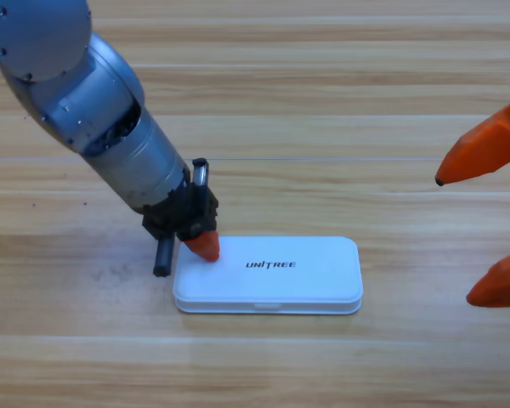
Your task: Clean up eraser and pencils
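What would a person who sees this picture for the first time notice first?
The closed white case marked UNITREE lies low in the middle of the wooden table. The left gripper presses its orange tip on the case's left end. The right gripper waits at the right edge, jaws wide apart.

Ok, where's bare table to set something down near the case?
Bare wood lies below the closed white case, above it toward the far edge, and between it and the right gripper, which waits open at the right edge. It's crowded at the case's left end, where the left gripper presses down.
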